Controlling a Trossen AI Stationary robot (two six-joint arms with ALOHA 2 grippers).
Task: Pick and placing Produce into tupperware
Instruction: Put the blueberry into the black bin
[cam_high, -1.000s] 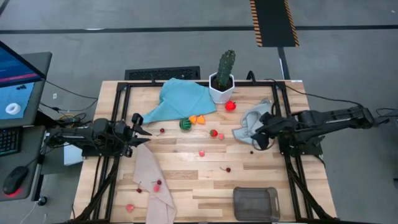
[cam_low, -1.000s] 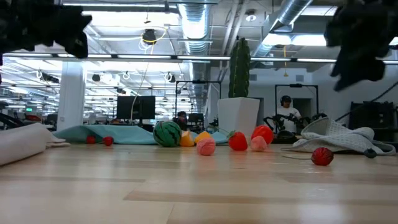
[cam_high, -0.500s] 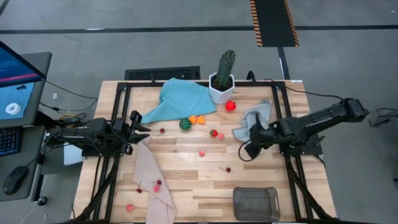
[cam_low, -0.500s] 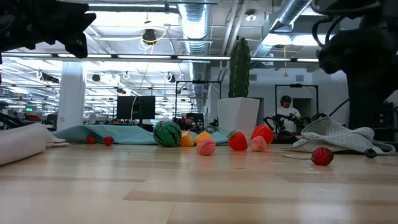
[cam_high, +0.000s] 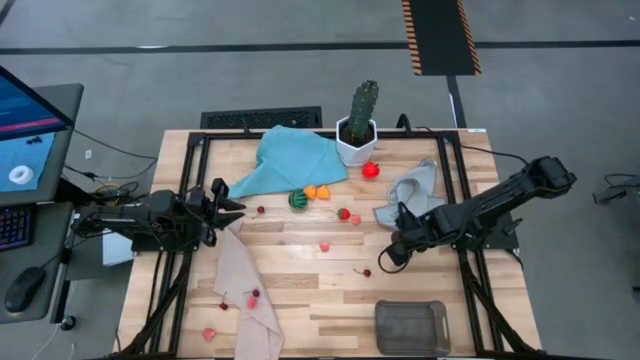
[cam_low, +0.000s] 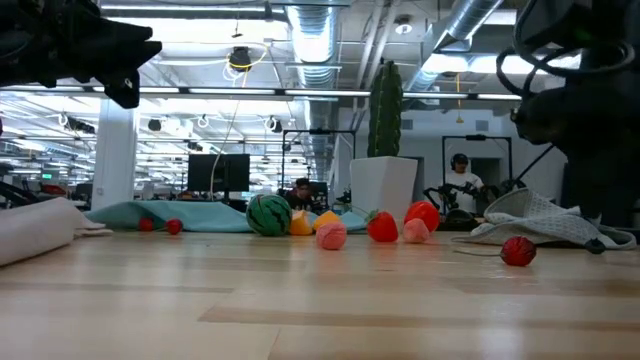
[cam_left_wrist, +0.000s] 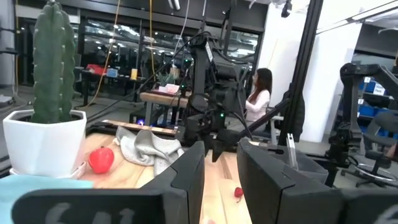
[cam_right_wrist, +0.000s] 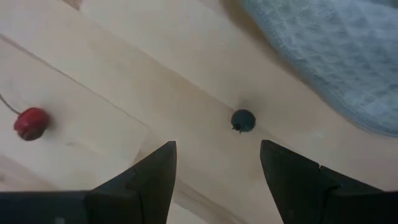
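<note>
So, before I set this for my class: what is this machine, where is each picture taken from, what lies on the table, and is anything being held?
It is a robot with two dark jointed arms at a pale wooden table. One picture looks straight down, one looks level across the tabletop, and two come from cameras on the wrists. The left gripper waits at the table's left edge, holding nothing. The right gripper hangs open and empty over a small dark berry beside a small red cherry. Elsewhere lie more small red and orange toy fruits, a green striped toy melon, teal, grey and beige cloths, a tall green cactus in a white pot, and an empty clear grey plastic tub at the near edge.
</note>
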